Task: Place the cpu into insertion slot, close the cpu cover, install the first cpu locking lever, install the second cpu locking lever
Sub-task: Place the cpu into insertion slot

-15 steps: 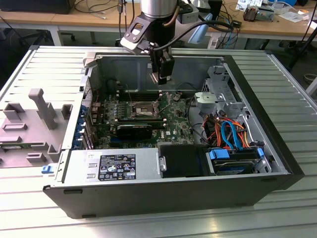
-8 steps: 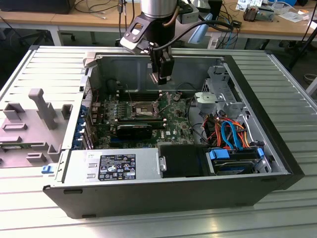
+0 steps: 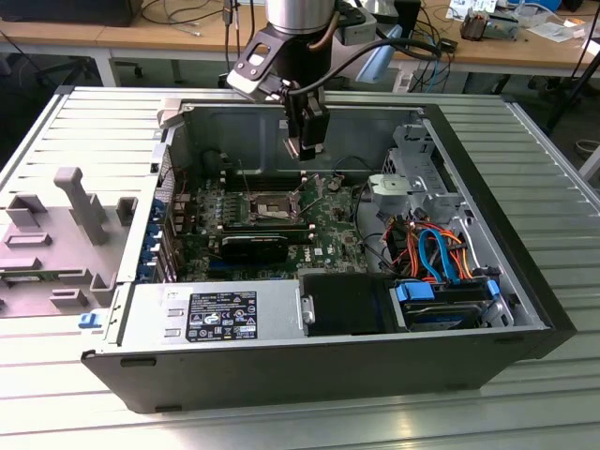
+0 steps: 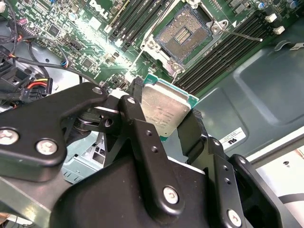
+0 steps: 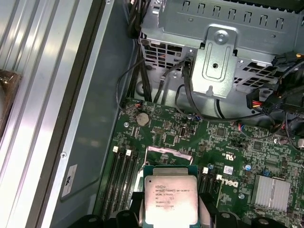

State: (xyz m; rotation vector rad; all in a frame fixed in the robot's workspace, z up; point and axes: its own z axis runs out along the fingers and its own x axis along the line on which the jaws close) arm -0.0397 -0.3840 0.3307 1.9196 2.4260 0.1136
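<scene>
jaws: pinching the cpu (image 4: pixel 164 107) tight by two sides | cpu: hanging in the air above the slot (image 4: pixel 183 31), not touching it | slot: lying open and empty | task: just starting, I think; cover (image 5: pixel 168 154) and both levers (image 4: pixel 244 34) waiting undone

My fingers (image 4: pixel 145 142) are black, the cpu (image 5: pixel 170 198) is dull silver-grey with a green edge, and the insertion slot (image 4: pixel 183 31) is dark inside a silver rim.
</scene>
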